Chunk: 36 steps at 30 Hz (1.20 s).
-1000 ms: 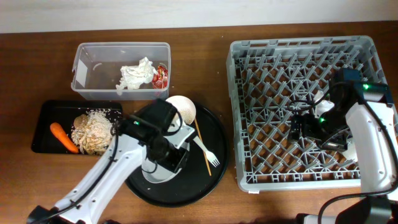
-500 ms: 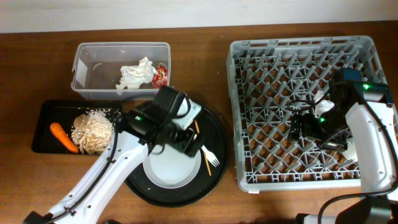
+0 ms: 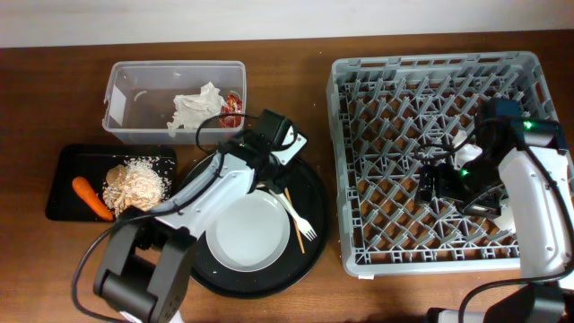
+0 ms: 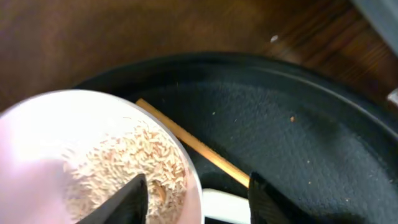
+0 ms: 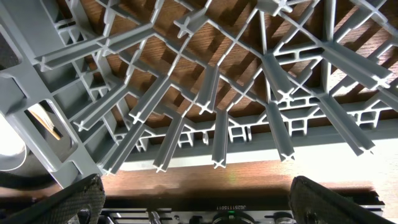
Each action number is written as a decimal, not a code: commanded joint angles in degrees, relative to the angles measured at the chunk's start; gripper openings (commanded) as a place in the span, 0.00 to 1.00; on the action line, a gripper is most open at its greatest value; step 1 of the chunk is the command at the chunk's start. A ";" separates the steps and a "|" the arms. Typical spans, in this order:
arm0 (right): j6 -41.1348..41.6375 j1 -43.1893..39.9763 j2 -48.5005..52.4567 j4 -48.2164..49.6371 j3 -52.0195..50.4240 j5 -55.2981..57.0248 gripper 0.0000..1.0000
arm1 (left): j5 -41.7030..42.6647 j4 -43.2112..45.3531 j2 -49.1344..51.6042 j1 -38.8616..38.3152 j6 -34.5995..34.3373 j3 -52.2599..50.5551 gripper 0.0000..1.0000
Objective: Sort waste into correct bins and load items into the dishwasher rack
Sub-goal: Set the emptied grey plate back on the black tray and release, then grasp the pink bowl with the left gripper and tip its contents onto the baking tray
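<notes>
My left gripper [image 4: 198, 186] is open astride the rim of the cream bowl [image 4: 93, 155], which holds rice-like crumbs. One finger is inside the bowl and the other outside, neither touching it. In the overhead view that gripper [image 3: 263, 164] hides the bowl at the back of the round black tray [image 3: 309, 260]. The pale plate [image 3: 247, 231] lies bare on that tray, with the white fork [image 3: 298, 217] and a wooden stick [image 4: 193, 143] beside it. My right gripper [image 3: 429, 187] hangs wide open inside the dishwasher rack [image 3: 395, 99], over its pegs [image 5: 217, 137], with nothing between its fingers.
The clear tub [image 3: 126, 112] holds the white napkin [image 3: 193, 108] and red wrapper [image 3: 231, 108]. The shallow black tray [image 3: 67, 161] holds the carrot [image 3: 90, 197] and the beige scraps [image 3: 134, 184]. A white object [image 3: 505, 218] lies in the rack, half hidden by my right arm.
My left arm swung from over the plate back to the bowl, uncovering the plate. Its gripper opened on the way. The right arm has not moved.
</notes>
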 commanded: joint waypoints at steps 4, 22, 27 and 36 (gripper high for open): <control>-0.59 0.35 -0.13 -0.07 0.11 0.48 0.98 | -0.55 -1.70 2.64 -0.50 0.26 0.35 0.22; -0.59 0.35 -0.13 -0.24 0.11 0.50 0.98 | -5.68 -13.99 -10.49 -0.04 -5.95 0.81 0.01; -0.59 0.35 -0.13 -0.24 0.11 0.50 0.98 | -3.87 -20.55 -18.43 8.94 -12.92 0.81 0.01; -0.59 0.35 -0.13 -0.24 0.11 0.50 0.98 | 32.57 -20.04 -20.50 42.03 0.33 0.79 0.01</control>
